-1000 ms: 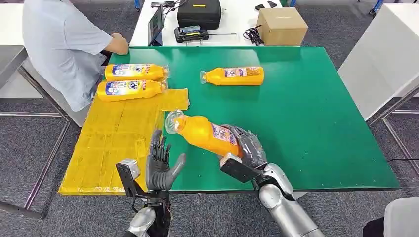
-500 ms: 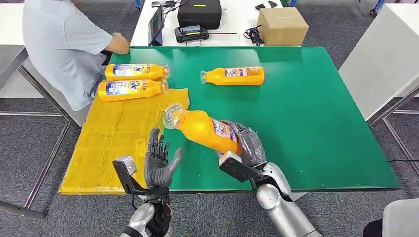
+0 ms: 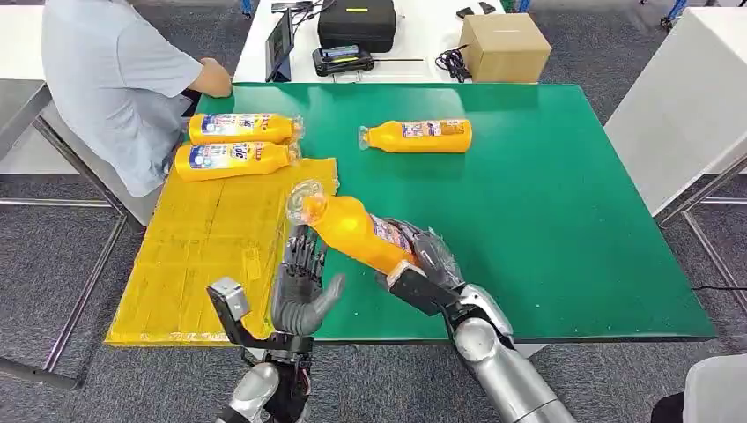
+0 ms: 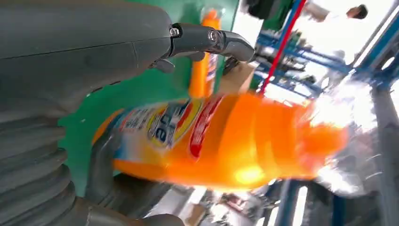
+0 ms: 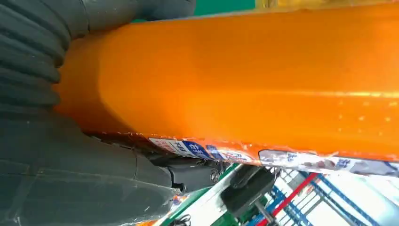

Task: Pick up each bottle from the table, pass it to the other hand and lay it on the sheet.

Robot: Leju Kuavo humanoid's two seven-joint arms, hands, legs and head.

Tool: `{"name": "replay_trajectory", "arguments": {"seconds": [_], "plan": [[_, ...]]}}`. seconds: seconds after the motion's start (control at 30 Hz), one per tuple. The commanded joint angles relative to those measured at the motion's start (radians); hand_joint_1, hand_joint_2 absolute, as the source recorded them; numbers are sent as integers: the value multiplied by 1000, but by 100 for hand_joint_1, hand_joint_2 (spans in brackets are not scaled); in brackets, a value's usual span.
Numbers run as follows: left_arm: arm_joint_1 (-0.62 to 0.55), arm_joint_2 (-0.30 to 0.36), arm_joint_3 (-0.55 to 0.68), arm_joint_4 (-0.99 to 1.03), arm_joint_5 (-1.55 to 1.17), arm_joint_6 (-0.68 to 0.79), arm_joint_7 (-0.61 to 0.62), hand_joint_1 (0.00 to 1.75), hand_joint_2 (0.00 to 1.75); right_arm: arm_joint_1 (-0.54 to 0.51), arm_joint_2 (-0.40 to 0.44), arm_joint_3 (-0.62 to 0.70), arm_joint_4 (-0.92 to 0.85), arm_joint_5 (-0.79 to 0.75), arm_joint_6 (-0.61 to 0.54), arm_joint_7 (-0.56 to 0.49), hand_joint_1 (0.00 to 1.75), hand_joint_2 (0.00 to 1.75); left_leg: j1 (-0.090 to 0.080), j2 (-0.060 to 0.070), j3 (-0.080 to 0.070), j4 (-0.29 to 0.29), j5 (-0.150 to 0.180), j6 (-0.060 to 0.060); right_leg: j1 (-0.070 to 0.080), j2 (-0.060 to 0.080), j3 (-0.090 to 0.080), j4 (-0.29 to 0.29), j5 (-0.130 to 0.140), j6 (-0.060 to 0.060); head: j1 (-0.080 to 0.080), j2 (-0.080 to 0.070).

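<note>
Right hand (image 3: 429, 263) is wrapped round the base end of the orange detergent bottle (image 3: 352, 229), holding it clear of the green table (image 3: 564, 211), cap end tilted up toward 10 o'clock. The right wrist view confirms the grip: fingers closed on the bottle body, label edge against them.

Left hand (image 3: 301, 284) is spread and holds nothing, palm up-turned just at 8 o'clock of the bottle's neck. Fingertips look close to the neck or touching it; can't tell which from the head view. The left wrist view has the bottle lying across the open palm side, blurred.

You're at the handover. Judgement calls:
- Bring the left hand onto the mid-body, not the tapered neck. The neck looks slick and narrow, so it will likely slip.
- Close the left hand fully before you relax the right. Bottle is tilted, so an early release probably drops the heavy end onto the table.
- Leave a gap between the two grips so fingers don't tangle.

Yellow sheet (image 3: 203, 256) is at 9 o'clock of the left hand, near. Two bottles (image 3: 233, 145) are already laid side by side at its 12 o'clock end; land this one nearer you, label up, parallel. One more bottle (image 3: 418, 136) waits on the table at 12 o'clock. A person (image 3: 114, 79) sits at the 10 o'clock corner, so keep the swing low.
</note>
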Motion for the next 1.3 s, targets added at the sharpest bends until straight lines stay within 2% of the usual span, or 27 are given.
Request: {"name": "replay_trajectory", "arguments": {"seconds": [0.03, 0.1, 0.3, 0.33, 0.47, 0.7, 0.87, 0.9, 1.3], "plan": [[-139, 19, -65, 278, -82, 82, 97, 0, 175, -73, 20, 84, 102, 58, -28, 15, 175, 175, 0, 2, 5, -1, -1, -1, 0, 1, 4, -1, -1, -2, 0, 0], [-167, 8, -67, 339, -103, 99, 93, 0, 175, -63, 19, 91, 90, 65, -37, 21, 175, 175, 0, 1, 5, -1, -1, -1, 0, 0, 4, -1, -1, -2, 0, 0], [-167, 7, -67, 340, -103, 99, 92, 0, 175, -62, 18, 90, 91, 65, -36, 21, 175, 175, 0, 1, 4, -1, -1, -1, 0, 1, 4, -1, -1, -2, 0, 0], [-179, 9, -81, 364, -146, 138, 95, 0, 175, -61, 17, 91, 87, 68, -39, 22, 175, 175, 0, 1, 3, -1, -1, -1, 0, 1, 3, -1, -1, -1, 0, 0], [-216, -28, -16, 439, -130, 120, 63, 0, 175, -51, 28, 112, 89, 92, -48, 27, 175, 175, 0, 1, 5, 0, -2, -1, 0, 0, 5, 0, -2, -2, 0, 0], [-154, -14, 12, 235, -101, 83, 20, 0, 175, -46, 32, 117, 123, 60, -25, 18, 175, 175, 0, 1, 1, 0, 0, -1, 0, 1, 1, 0, 0, -1, 0, 0], [-96, -2, 40, 98, -44, 56, 2, 0, 175, -28, 40, 97, 139, 18, -1, 5, 175, 175, 0, 4, 6, 0, -3, -1, 1, 3, 5, 0, -2, -2, 0, 0], [-89, -4, 48, 86, -25, 51, 8, 0, 175, -25, 45, 94, 143, 10, 3, 0, 175, 175, 0, 2, 2, -1, -1, -1, 0, 1, 2, -1, -1, -1, 0, 0], [-76, 3, 33, 68, 4, 25, 2, 0, 175, -29, 63, 96, 154, -13, 17, -9, 175, 175, 0, 3, 4, -1, -2, -1, 1, 2, 4, -1, -1, -2, 0, 0]]}}
